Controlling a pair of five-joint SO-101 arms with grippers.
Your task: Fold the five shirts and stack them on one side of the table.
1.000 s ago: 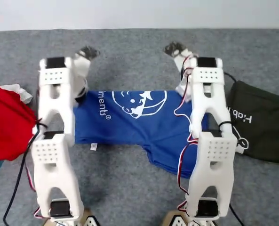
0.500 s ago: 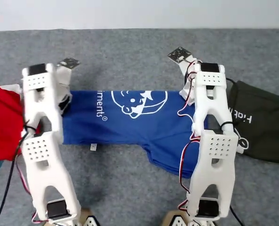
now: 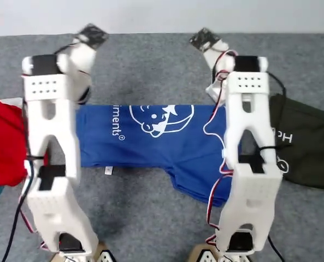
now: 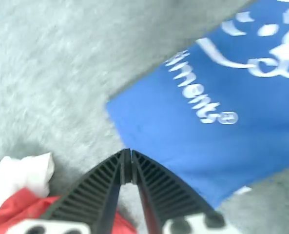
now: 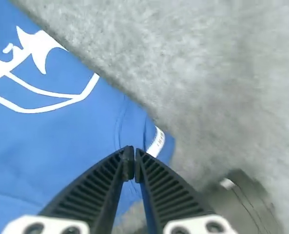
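Shirt folding, mid-table: the blue shirt point(image 3: 151, 142) lies spread between the red shirt point(image 3: 3, 142) and the dark shirt point(image 3: 304, 147). Your left gripper point(image 4: 126, 153) and right gripper point(image 5: 131, 152) hang clenched, empty, near its far corners. Open just the left, swing it over to the blue shirt's right end, and move the right arm off to the right.

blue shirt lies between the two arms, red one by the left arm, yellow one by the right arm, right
No: the high view shows a dark shirt by the right arm, not a yellow one. The blue shirt lies between the arms, the red shirt by the left arm.
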